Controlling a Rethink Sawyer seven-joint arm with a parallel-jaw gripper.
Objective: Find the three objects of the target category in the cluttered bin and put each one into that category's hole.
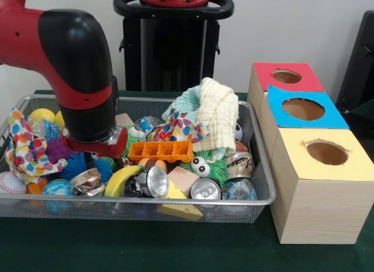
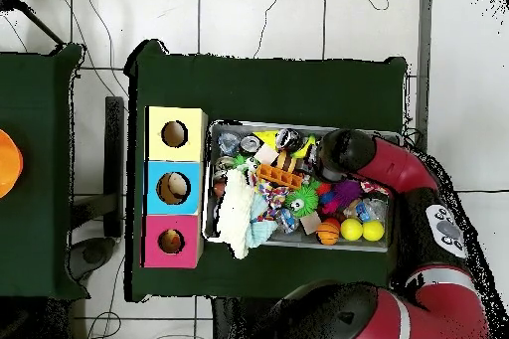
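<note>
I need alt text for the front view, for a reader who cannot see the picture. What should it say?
A red and black robot arm reaches down into a wire mesh bin crowded with toys, cans, balls and cloths, beside an orange tray and a toy banana. Beside the bin stand three wooden boxes with round holes, topped red, blue and yellow.

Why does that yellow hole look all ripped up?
The yellow box's hole has a ragged, torn edge, while the blue hole and red hole are cut cleanly. It looks roughly cut or worn.
</note>
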